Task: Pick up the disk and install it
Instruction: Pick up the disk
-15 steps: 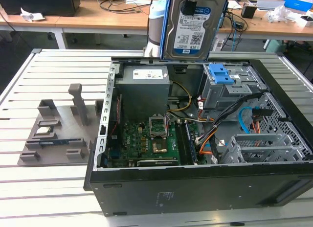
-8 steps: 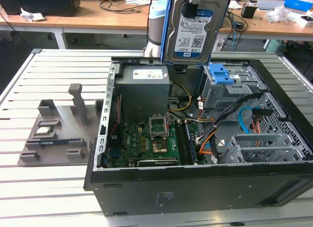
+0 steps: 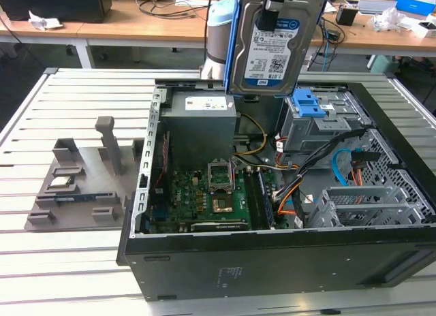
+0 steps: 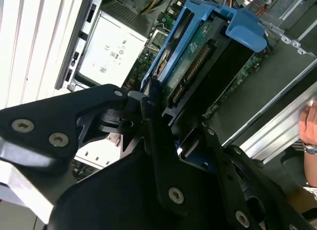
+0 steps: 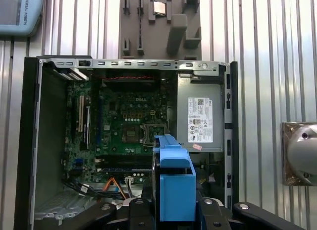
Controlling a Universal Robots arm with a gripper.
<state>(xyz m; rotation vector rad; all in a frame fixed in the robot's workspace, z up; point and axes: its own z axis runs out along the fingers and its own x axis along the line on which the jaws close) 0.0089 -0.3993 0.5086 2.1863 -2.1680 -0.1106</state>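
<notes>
Silver disk (image 3: pixel 272 47) with a blue-and-white barcode label and a bright blue plastic frame along its edges, hanging upright in the air above the open computer case (image 3: pixel 272 261), label turned toward the exterior camera. It touches no part of the case. Black gripper (image 3: pixel 278 3) has its fingers (image 4: pixel 148 116) pressed against the disk's upper end, pinching it across its flat faces. In the first wrist view the frame's blue edge stands in front of the case's interior. Under the disk, inside the case: grey power supply (image 3: pixel 197 122) with a white label, green motherboard (image 3: pixel 197 193) with its square socket, a blue latch plate (image 3: pixel 313 105) on a grey metal cage (image 3: pixel 306 135) just to the exterior view's right of the disk's lower edge, and orange, blue and black cables (image 3: pixel 340 169). Outside the case, to the exterior view's left: grey holding tray (image 3: pixel 75 180) carrying a small square silver chip (image 3: pixel 60 182). Case and tray both rest on a slatted metal table (image 3: pixel 68 275). Behind stand wooden desks (image 3: pixel 136 23). A person's hand (image 4: pixel 309 131) shows at the edge of the second wrist view.
</notes>
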